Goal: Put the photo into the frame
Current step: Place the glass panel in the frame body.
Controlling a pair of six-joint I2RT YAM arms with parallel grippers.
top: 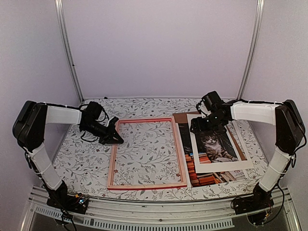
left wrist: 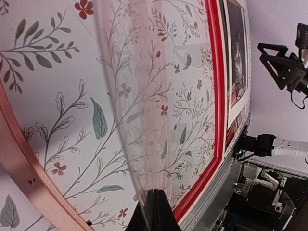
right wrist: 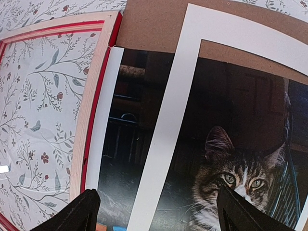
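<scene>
The frame [top: 147, 186] lies flat mid-table, pale wood back up, red showing at its edges [left wrist: 217, 96] [right wrist: 89, 110]. The photo [top: 199, 173] lies just right of it, cat and books showing; its dark left part [right wrist: 125, 144] sits beside the frame's rail. My left gripper [top: 115, 139] is at the frame's left rail, jaws shut [left wrist: 155, 202] on the edge of a thin clear sheet [left wrist: 130, 96] that slants over the frame opening. My right gripper [top: 204, 127] hovers open [right wrist: 156, 202] over the photo's upper part, nothing between its fingers.
A white mat board [top: 221, 166] [right wrist: 163, 125] with a window lies askew on the photo, the cat showing through it. A brown backing board [top: 185, 117] [right wrist: 149, 29] sticks out beyond them at the far end. A floral cloth [top: 86, 159] covers the table.
</scene>
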